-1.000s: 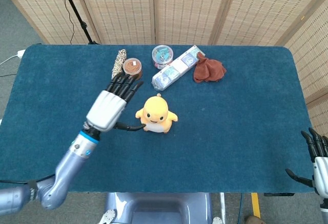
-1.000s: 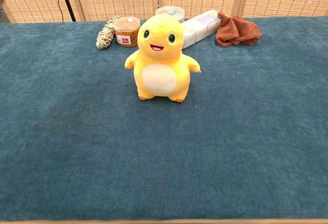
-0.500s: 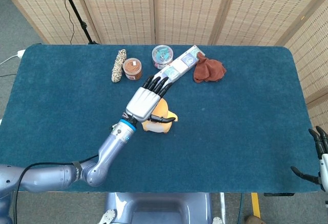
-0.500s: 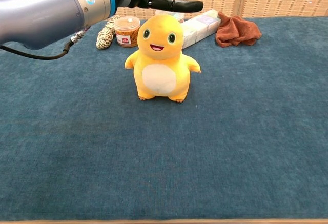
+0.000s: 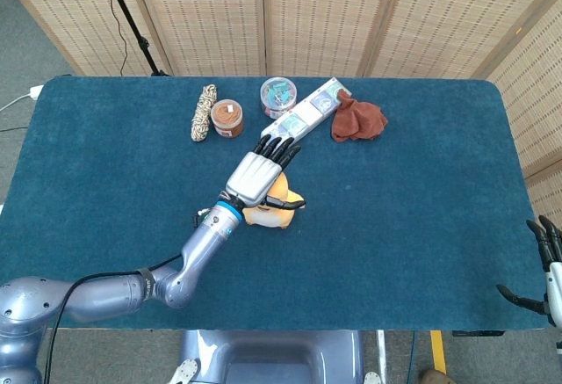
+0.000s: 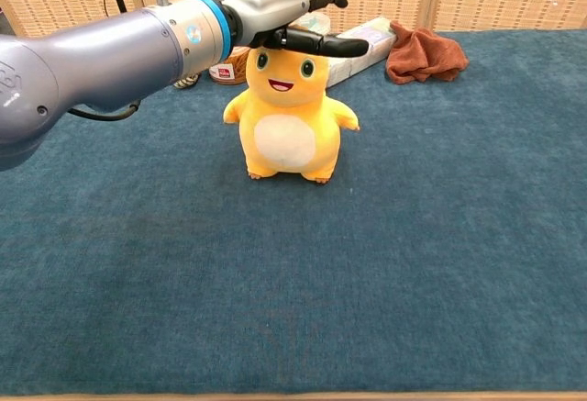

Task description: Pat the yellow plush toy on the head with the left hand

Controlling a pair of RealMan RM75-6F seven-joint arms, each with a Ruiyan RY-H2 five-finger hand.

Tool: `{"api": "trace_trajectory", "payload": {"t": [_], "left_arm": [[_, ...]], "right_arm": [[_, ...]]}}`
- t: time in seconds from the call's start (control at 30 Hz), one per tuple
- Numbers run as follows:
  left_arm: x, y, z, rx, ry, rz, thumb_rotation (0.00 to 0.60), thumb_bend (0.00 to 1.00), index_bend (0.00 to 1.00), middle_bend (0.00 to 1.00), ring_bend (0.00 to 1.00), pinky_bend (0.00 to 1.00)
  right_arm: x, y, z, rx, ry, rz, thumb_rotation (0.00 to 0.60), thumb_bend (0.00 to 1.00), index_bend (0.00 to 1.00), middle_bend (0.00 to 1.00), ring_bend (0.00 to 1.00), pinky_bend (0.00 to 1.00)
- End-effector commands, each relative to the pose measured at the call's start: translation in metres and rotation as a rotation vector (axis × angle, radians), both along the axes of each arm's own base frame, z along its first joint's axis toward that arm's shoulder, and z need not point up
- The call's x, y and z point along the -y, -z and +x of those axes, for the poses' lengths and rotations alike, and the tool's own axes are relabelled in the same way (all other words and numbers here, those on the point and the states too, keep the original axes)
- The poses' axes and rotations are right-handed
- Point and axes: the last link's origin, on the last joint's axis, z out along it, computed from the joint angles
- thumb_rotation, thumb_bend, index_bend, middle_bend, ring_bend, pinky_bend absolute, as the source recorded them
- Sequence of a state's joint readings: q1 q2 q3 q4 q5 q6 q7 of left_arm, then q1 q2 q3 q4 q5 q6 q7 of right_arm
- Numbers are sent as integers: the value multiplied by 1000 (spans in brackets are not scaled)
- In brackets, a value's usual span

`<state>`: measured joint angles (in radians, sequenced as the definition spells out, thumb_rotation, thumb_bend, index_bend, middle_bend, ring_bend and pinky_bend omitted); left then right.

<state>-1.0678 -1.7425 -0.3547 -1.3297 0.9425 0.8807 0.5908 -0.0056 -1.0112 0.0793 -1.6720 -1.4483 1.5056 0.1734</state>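
Observation:
The yellow plush toy (image 6: 286,112) stands upright mid-table, facing the chest camera. My left hand (image 6: 275,11) lies flat, palm down, on top of its head, fingers stretched out and apart, holding nothing. From the head view the left hand (image 5: 258,173) covers part of the toy (image 5: 279,206), of which part of the head, the lower body and one arm show. My right hand (image 5: 546,270) hangs at the table's front right edge, fingers spread, empty.
At the back of the table sit a coiled rope (image 5: 204,112), a brown-lidded jar (image 5: 227,117), a clear round tub (image 5: 278,96), a long plastic-wrapped pack (image 5: 301,119) and a rust-red cloth (image 5: 356,120).
My left hand swung in from the toy's right side, passed over its head, and has now come down to rest on the head. The toy stays in place.

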Motion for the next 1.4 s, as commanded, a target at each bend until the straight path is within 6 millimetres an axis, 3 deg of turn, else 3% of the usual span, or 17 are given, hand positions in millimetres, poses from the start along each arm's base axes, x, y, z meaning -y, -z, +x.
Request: {"api": "trace_trajectory", "payload": {"t": [0.03,0.5,0.77,0.93,1.17,1.4], "left_arm": [[0,12,-3,2,4,-18,12,0,0,0,0,0],[-2,39,-12,12,6,-36,9,0,0,0,0,0],[-6,32,-7,43,13,-11,7,0,0,0,0,0],[-3,13,3,107,39,10,6,0,0,0,0,0],[6,-38,17,234,80,59,7,0,0,0,0,0],[19,-89,-3,252,88,117,3,0,0,0,0,0]], "right_arm": [[0,0,0,2,1,1,600,0,0,0,0,0],[0,2,0,6,0,12,600,0,0,0,0,0],[0,1,1,7,2,10,600,0,0,0,0,0],[-1,2,2,9,-2,13,600,0,0,0,0,0],[-2,2,3,12,-9,14,600,0,0,0,0,0],[-4,2,6,12,-20,16,600,0,0,0,0,0]]}}
